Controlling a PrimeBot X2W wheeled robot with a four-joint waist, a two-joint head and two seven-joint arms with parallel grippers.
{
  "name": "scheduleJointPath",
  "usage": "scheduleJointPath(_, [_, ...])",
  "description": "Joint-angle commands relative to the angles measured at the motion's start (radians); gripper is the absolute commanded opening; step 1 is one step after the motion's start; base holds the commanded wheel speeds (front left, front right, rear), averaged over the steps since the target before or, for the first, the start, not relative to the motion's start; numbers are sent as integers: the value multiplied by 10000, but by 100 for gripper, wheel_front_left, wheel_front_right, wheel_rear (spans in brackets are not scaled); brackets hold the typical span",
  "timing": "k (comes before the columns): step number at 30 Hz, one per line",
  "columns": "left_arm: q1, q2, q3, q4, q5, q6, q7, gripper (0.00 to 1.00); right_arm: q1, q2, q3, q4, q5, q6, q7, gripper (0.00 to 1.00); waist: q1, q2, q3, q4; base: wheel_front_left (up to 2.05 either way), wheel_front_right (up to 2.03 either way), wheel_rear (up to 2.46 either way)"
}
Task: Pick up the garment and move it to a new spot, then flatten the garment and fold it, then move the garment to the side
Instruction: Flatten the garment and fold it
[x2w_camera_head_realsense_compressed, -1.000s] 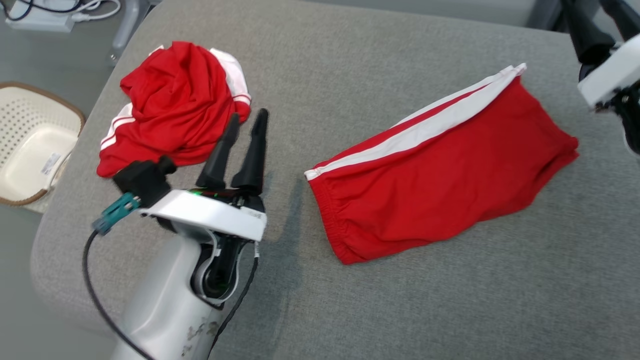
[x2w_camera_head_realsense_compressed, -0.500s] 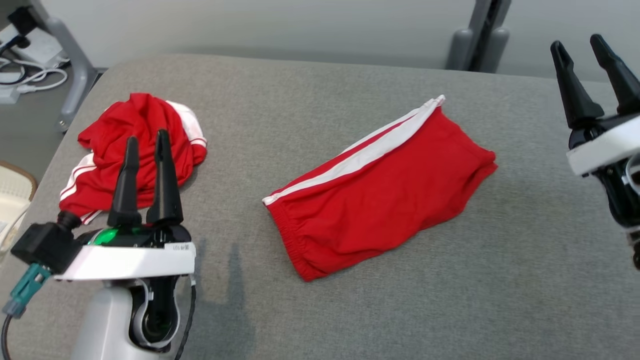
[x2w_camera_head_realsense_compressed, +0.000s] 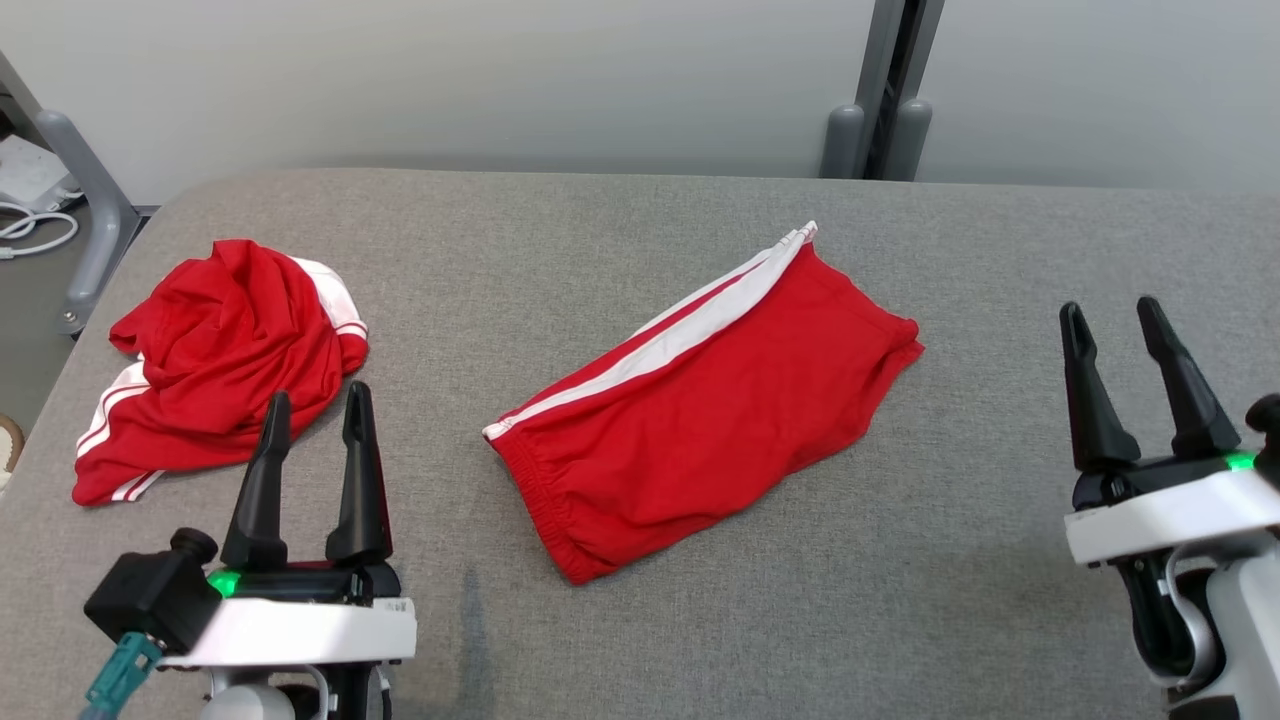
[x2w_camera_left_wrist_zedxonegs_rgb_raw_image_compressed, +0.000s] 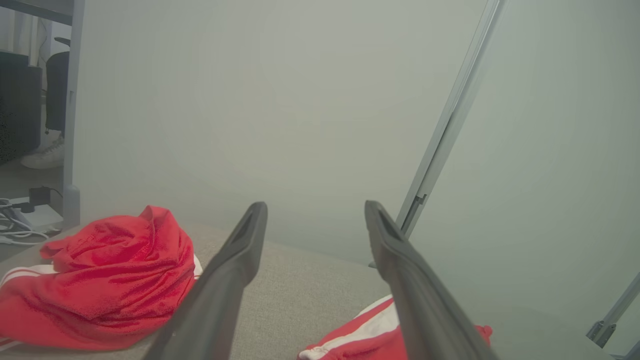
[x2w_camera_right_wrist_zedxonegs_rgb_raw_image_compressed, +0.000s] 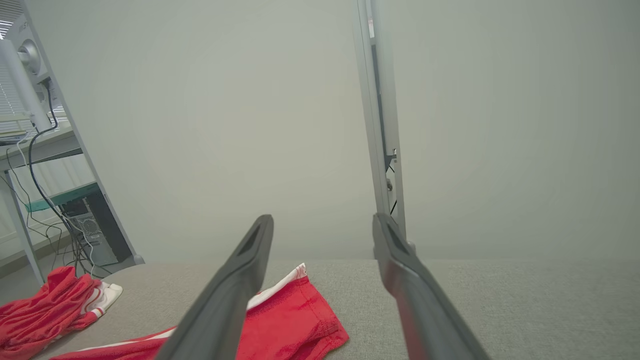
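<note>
- Toward the left edge of the grey fabric-covered surface (x2w_camera_head_realsense_compressed: 900, 600): a crumpled red garment with white stripes (x2w_camera_head_realsense_compressed: 220, 360), bunched in a heap, neither flattened nor folded. Judged to be work not yet begun.
- Just right of that heap, near the front edge: the left claw (x2w_camera_head_realsense_compressed: 318, 398), fingers spread wide, holding nothing, clear of both garments.
- At the middle of the surface: red shorts with a white side stripe (x2w_camera_head_realsense_compressed: 700, 410), lying flat on a slant, elastic waistband toward the front edge, doubled over along the stripe. Judged already placed, flattened and folded.
- Near the right edge, well apart from the shorts: the right claw (x2w_camera_head_realsense_compressed: 1110, 310), likewise spread wide and empty.
- Progress, as a judgement: for the shorts, only the move to the side left to do. For the heap, if it counts as the task's garment, every step still ahead. Hard to tell which of the two comes next.
- Writing: a small white label (x2w_camera_head_realsense_compressed: 395, 605) on the left claw's pale housing, print too small to read. No brand legible on either garment.
</note>
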Motion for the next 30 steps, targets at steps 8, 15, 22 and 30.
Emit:
scheduleJointPath(8, [389, 54, -464, 17, 514, 386, -22, 100, 717, 518, -536, 244, -91, 1, -18, 100, 0, -1, 141, 87, 0, 0, 0])
scheduleJointPath(15, [289, 50, -1047, 143, 537, 476, -22, 100, 282, 492, -260, 1595, 995, 1, 338, 100, 0, -1, 337, 725, 0, 0, 0])
scheduleJointPath(22, [351, 52, -1452, 478, 475, 610, -22, 100, -525, 868, -711, 3197, 3823, 1, 2473, 100, 0, -1, 465, 1446, 0, 0, 0])
scheduleJointPath(30, [455, 47, -1745, 629, 437, 802, -24, 100, -1320, 788, -1314, 4913, 4904, 1, 3602, 100, 0, -1, 494, 2099, 0, 0, 0])
